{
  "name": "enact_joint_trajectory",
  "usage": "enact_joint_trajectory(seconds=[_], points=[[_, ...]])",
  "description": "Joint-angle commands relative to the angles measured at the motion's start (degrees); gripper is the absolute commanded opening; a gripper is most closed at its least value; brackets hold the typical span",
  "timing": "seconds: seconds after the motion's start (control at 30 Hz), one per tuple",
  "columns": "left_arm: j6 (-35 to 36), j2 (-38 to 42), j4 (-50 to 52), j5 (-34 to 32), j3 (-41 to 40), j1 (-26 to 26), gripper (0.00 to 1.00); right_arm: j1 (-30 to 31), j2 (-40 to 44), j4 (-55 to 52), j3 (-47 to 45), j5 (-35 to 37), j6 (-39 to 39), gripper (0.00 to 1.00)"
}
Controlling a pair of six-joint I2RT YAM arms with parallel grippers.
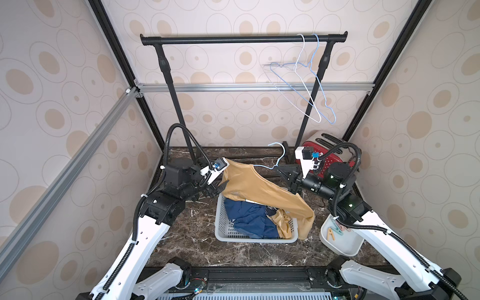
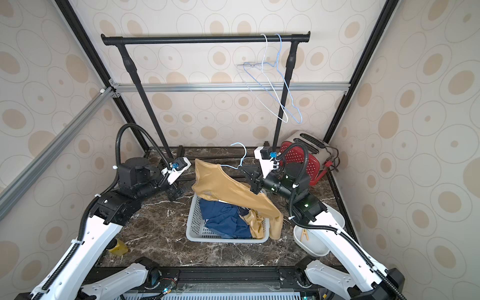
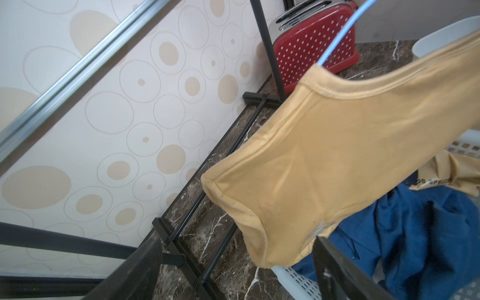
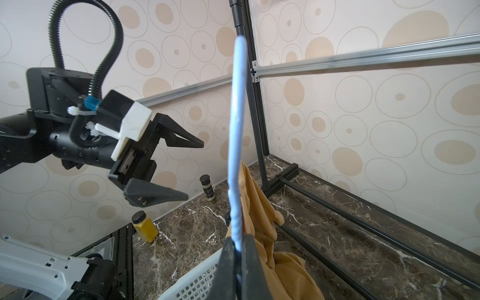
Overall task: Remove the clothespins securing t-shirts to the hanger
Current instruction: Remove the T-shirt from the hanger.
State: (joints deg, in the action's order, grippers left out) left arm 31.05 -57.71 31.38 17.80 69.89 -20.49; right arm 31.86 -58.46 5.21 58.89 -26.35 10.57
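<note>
Clothespins (image 1: 335, 231) are seen in the white tray (image 1: 342, 250) at the desk's (image 1: 181, 233) right edge. None can be made out on the yellow t-shirt (image 1: 259, 187), which is draped on the blue hanger (image 4: 235, 130) above the basket (image 1: 254, 240) of blue t-shirts (image 1: 249, 218) at the desk's middle, so the task is judged all but done. The hanger's neck is pinched by the closed right end effector (image 4: 237, 245), and the left end effector (image 4: 194, 168) is held wide open and empty beside the shirt's shoulder. Open room is offered along the desk's left edge, while the right is crowded by tray and toaster (image 3: 311, 44).
</note>
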Motion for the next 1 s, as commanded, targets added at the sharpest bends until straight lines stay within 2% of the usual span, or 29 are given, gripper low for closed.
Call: enact_joint_trajectory(seconds=[0.0,0.17,0.37,0.47,0.57,0.83,0.97], points=[[4.48,-1.41,-0.65,8.10,0.45,3.37,0.90,0.05,1.06,1.37,2.37,-1.25,-1.17,0.00],[7.44,-7.41,-0.28,14.75,2.09,5.00,0.90,0.07,0.61,0.68,3.67,-2.35,-1.52,0.00],[10.43,-13.63,-4.64,13.85,2.33,6.14,0.84,0.05,0.45,-0.69,5.19,-3.42,-2.37,0.00],[8.50,-14.90,-8.61,17.46,2.22,9.10,0.78,0.09,0.35,-1.84,6.04,-3.84,-2.68,0.00],[7.65,-16.13,-9.57,20.17,2.65,10.52,0.68,0.06,0.41,-2.46,6.54,-3.67,-3.16,0.00],[4.78,-17.85,-11.85,26.04,1.44,10.56,0.29,0.09,-0.68,-2.95,7.91,-3.71,-3.44,0.00],[3.93,-17.86,-12.72,26.22,0.87,10.57,0.12,0.01,-0.79,-3.41,8.17,-3.45,-3.99,0.00]])
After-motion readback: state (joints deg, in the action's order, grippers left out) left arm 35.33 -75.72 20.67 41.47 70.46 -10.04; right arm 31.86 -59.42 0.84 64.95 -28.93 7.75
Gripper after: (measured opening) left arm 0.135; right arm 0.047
